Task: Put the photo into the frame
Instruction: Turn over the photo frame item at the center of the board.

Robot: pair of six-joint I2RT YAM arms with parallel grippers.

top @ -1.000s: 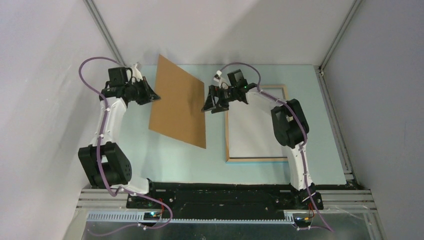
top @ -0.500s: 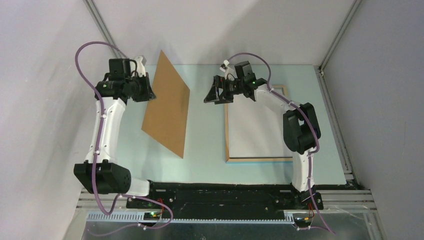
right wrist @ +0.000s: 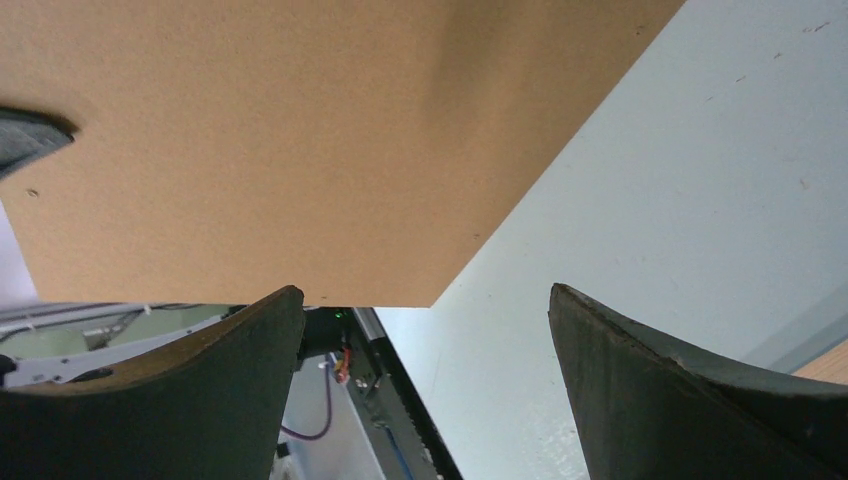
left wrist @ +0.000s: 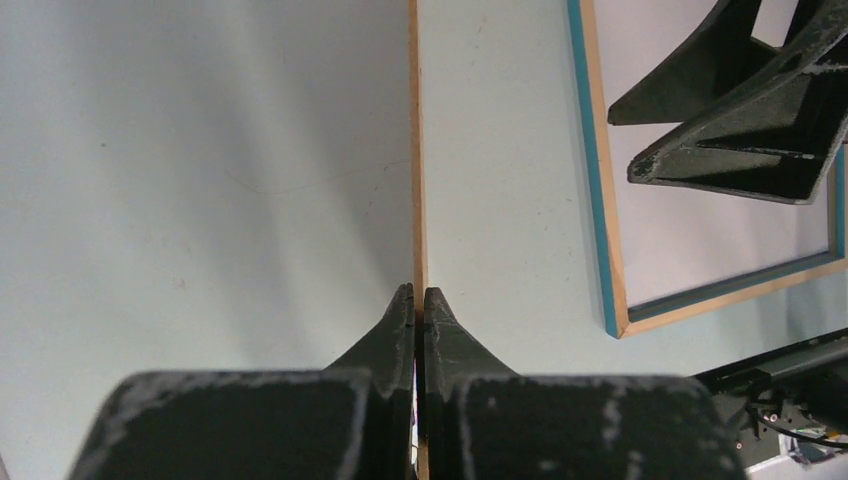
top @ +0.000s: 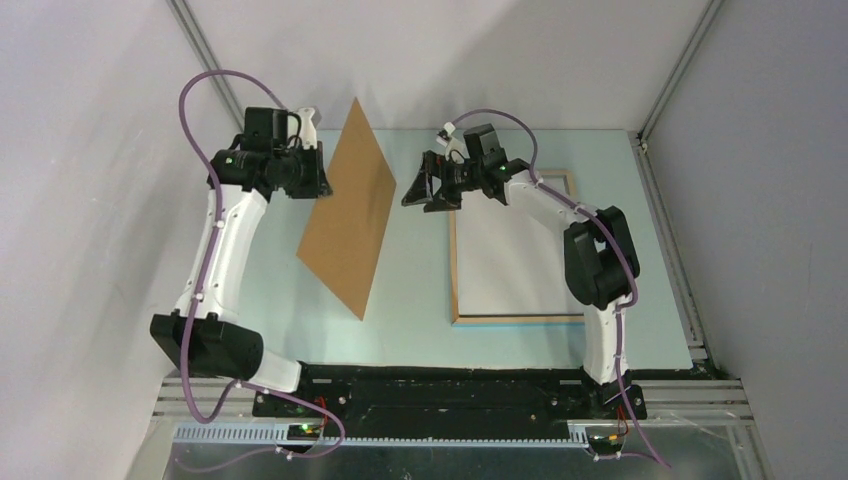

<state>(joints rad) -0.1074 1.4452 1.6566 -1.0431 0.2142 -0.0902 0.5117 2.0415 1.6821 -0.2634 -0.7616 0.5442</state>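
1. Pinching the backing board (top: pixel 350 215) by one edge, the left gripper (top: pixel 318 186) holds it up, steeply tilted, in the top view. The right gripper (top: pixel 415 190) hovers wide open and empty between the board and the frame's far-left corner. The frame (top: pixel 515 320) lies flat on the table (top: pixel 420 335), wood side up, well apart from the board. A white sheet (top: pixel 510 265) fills it. It may be the photo face down, but no print shows, so cannot tell.
2. Left wrist: jaws are fully closed on the board's thin edge (left wrist: pixel 414 150), seen edge-on. The frame (left wrist: pixel 598 200) sits to the right with a blue lip showing. Risk: the hold is at one edge only, so a fast swing could pivot the board or slip it out.
3. Right wrist: the board (right wrist: pixel 300 130) fills the upper view, close ahead of the spread fingers (right wrist: pixel 200 380), not touching. Risk: the board's free corner sweeps near this gripper. Contact would knock the board loose, or drop it onto the frame and shift the sheet.
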